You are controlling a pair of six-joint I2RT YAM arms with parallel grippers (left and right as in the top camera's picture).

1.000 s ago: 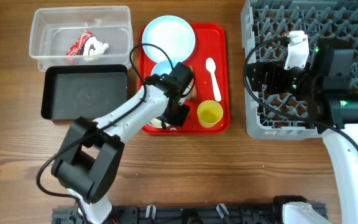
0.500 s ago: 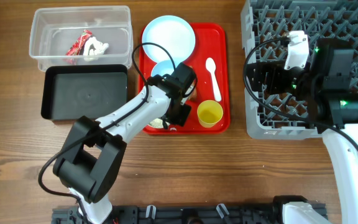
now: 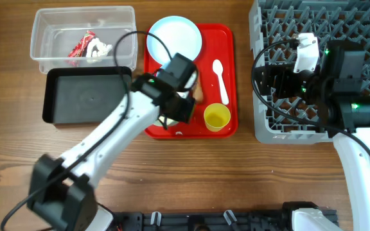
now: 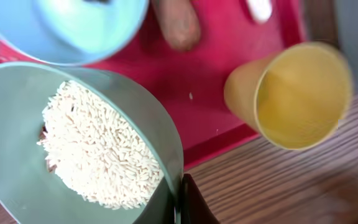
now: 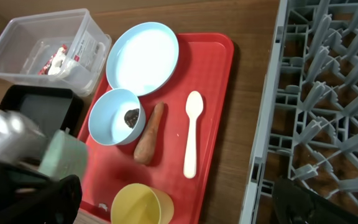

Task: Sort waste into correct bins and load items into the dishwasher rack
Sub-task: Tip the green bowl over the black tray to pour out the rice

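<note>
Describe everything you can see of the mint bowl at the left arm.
The mint bowl is round, smooth and matte, plastic by its look, pale grey-green. It holds a heap of white rice grains and looks roughly upright. It is at the red tray edge on the black tray side. The left tool appears to pinch its rim; one dark finger shows against the outer wall. Its underside is hidden.

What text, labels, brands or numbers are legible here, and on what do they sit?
None can be read in any view.
Red snack wrapper in the clear tub: any print is too small and blurred to read.
Mint bowl, yellow cup, plate, rack: no markings visible.
</note>
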